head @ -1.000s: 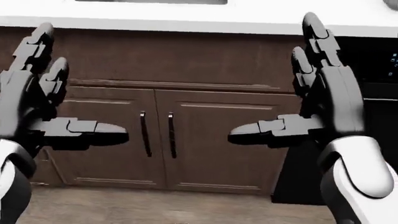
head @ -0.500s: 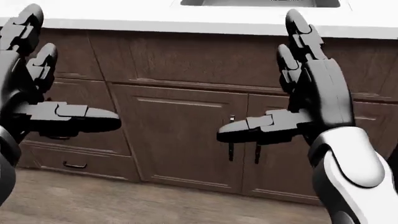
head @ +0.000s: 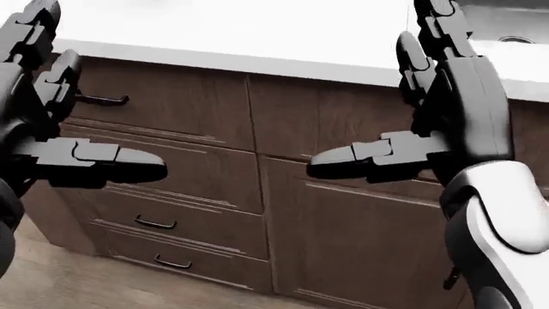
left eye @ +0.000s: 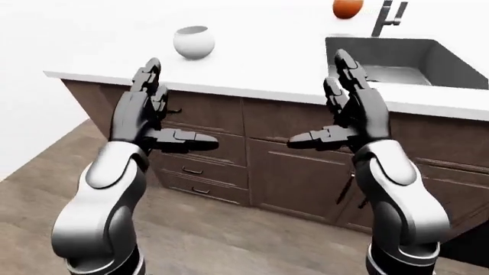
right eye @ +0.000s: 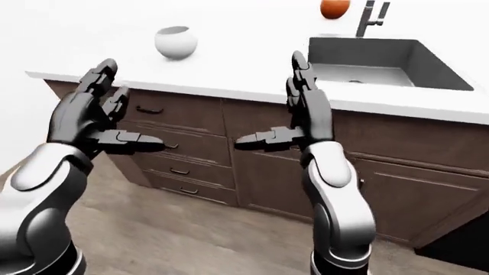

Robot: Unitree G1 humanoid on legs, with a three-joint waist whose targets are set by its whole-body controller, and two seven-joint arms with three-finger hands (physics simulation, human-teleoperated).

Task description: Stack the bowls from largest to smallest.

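Left hand (left eye: pixel 145 117) and right hand (left eye: pixel 348 112) raised, fingers spread, holding nothing, white bowl (left eye: pixel 192 42) on counter (left eye: pixel 259 63), sink (left eye: pixel 397 57) at right, orange ball (left eye: pixel 348 8) near faucet (left eye: pixel 388 16)

A white counter (left eye: pixel 252 63) runs across the left-eye view, over dark brown wooden cabinets (left eye: pixel 298 177). At about 1 o'clock a grey sink (left eye: pixel 397 60) is sunk into it, with a dark tap (left eye: pixel 388 16) at its upper rim and an orange ball (left eye: pixel 348 8) just beside the tap at 12 o'clock. Drawers (left eye: pixel 200 166) with small dark handles sit at 9 o'clock; a wood-plank floor (left eye: pixel 191 240) fills 6 o'clock
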